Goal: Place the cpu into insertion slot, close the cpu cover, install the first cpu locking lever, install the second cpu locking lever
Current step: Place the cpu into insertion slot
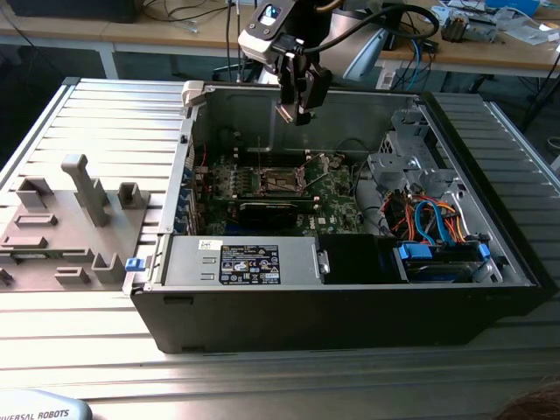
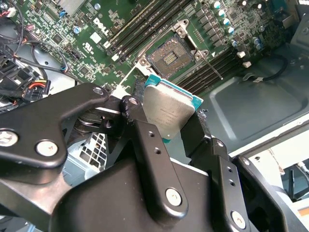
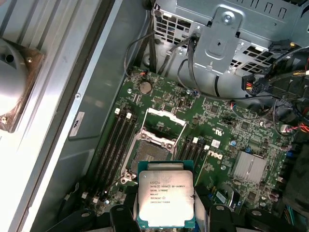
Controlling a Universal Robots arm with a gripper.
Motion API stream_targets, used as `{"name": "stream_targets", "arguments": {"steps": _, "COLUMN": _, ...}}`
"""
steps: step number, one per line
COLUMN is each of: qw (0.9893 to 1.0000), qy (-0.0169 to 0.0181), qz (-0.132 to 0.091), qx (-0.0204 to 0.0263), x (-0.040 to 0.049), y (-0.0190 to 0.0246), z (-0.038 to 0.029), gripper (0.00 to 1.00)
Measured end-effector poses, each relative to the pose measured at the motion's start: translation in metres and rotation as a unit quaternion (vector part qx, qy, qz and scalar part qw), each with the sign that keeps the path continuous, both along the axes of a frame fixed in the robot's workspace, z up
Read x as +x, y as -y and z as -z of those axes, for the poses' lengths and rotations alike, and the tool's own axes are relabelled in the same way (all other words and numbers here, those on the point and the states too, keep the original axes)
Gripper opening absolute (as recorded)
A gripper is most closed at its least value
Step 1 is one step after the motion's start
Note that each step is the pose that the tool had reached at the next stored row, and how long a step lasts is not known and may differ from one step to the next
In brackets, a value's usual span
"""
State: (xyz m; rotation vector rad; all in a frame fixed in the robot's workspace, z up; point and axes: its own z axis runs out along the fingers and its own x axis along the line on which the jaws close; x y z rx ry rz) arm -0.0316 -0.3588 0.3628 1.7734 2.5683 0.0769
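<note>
Two black fingers (image 2: 145, 135) of the gripper (image 2: 169, 118) are pressed on the cpu (image 2: 170, 108), one on each of two opposite edges. The chip is held between the fingertips, and its silver-grey metal top is turned toward both wrist cameras. A thin teal border shows around that metal top in the first wrist view, where the cpu (image 3: 166, 198) sits between the fingertips of the gripper (image 3: 166, 209).

Just beyond the held chip, and well apart from it, lies the insertion slot (image 3: 147, 152) on the green motherboard (image 3: 227, 130). The socket is uncovered and its dark contact field is bare. The cpu cover (image 3: 166, 118) stands lifted on the side of the socket that is far from the hand. Long black memory slots (image 3: 113, 140) run along both sides of the socket.

In the exterior view the gripper (image 1: 296, 109) hangs over the open computer case (image 1: 350, 306), near its back wall. The insertion slot (image 1: 282, 181) is below the hand, on the board deep inside the case.
</note>
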Motion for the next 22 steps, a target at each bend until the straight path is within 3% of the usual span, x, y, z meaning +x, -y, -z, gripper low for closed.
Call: {"name": "stream_targets", "arguments": {"steps": 22, "qw": 1.0, "qy": 0.0, "qz": 0.005, "qx": 0.0, "x": 0.0, "y": 0.0, "z": 0.0, "gripper": 0.54}}
